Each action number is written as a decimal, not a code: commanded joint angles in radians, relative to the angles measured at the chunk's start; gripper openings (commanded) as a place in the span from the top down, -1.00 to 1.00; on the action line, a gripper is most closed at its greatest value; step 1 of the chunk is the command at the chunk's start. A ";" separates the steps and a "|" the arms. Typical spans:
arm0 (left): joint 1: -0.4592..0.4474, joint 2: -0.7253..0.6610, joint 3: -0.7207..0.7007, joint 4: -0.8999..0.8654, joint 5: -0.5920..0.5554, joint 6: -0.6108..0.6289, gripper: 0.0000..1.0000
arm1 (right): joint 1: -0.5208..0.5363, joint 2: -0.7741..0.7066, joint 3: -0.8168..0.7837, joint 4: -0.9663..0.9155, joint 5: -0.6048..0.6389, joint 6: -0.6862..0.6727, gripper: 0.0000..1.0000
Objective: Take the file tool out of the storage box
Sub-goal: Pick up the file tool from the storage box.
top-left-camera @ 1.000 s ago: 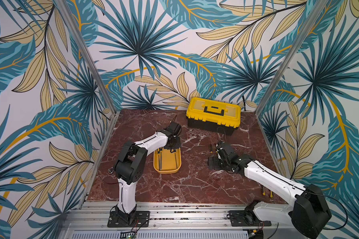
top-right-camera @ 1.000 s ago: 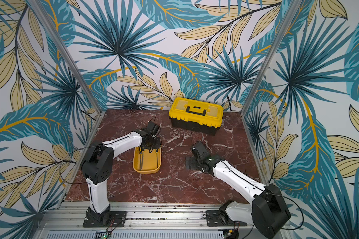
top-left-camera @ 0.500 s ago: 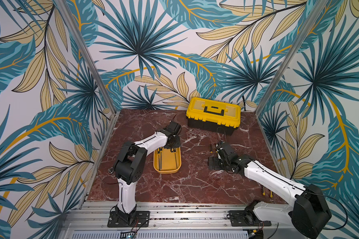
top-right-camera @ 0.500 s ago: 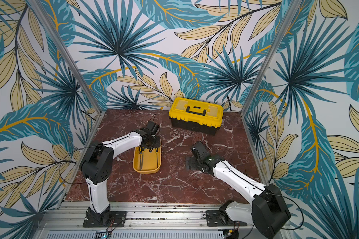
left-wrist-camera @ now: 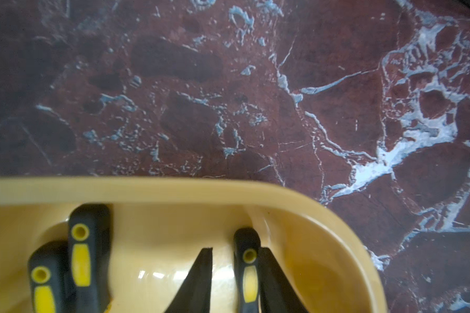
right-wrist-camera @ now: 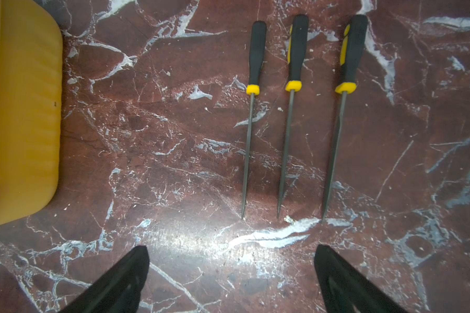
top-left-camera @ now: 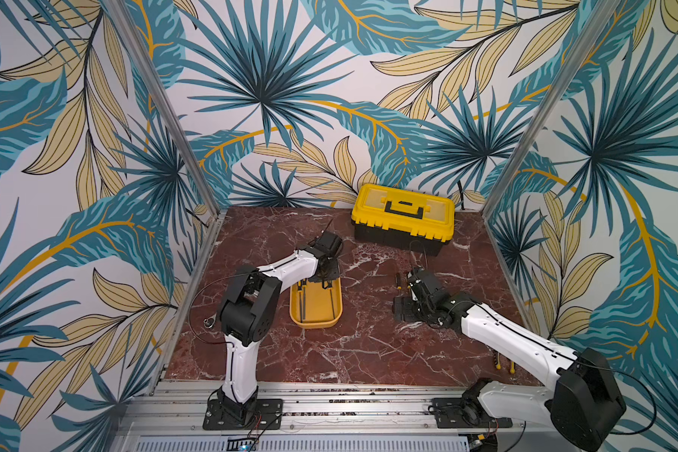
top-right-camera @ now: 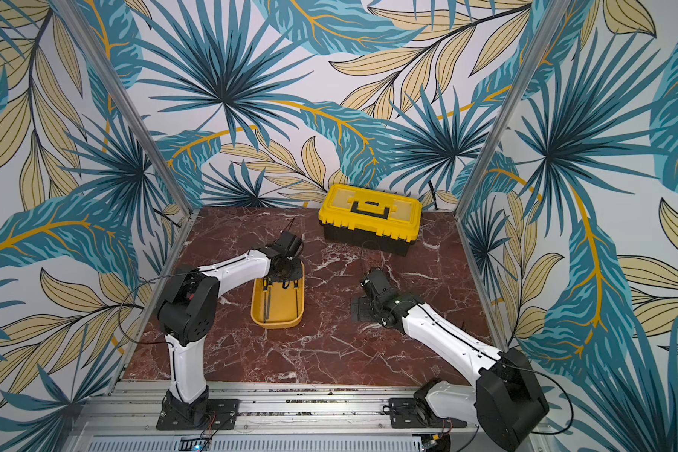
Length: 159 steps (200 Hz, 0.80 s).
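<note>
A: Left jaws first: drawn in narrow, straddling the grip of a slim, black-and-yellow-handled metal file (left-wrist-camera: 246, 271). Hard against it with one finger (left-wrist-camera: 274, 281), short of it by a sliver with the other. Clamped or merely bracketing? Cannot tell.

B: Lying where, exactly?

A: Down in the shallow yellow-orange plastic tray (left-wrist-camera: 174, 189), butt end at the far rounded corner, close along the wall on the robot's right. Laid with the long axis down the tray's length in both top views, tip toward the arm bases. Sharing the tray with two more black-and-yellow handles (left-wrist-camera: 88, 244), side by side toward the opposite wall.

B: And the right jaws?

A: Spread fully wide, gripping nothing, hanging over the red marble table (right-wrist-camera: 174, 162). Facing three black-handled files (right-wrist-camera: 291, 113) laid out parallel. Well apart from the tray.

B: A left-arm job, then?

A: Looks that way: nearer by far, already set across that long axis. Probably calls for a firm squeeze, then a straight lift clear of the rim, minding the tip against the wall. Black toolbox with a yellow lid (top-left-camera: 403, 219) well back, no bother.
</note>
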 commanded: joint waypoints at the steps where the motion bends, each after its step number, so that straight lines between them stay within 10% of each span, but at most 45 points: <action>1: -0.006 0.020 -0.003 0.022 -0.007 -0.006 0.34 | -0.002 -0.001 -0.019 0.003 0.016 -0.001 -0.99; 159: -0.017 0.037 0.022 -0.001 -0.001 0.015 0.42 | -0.002 0.005 -0.030 0.006 0.017 0.001 -0.99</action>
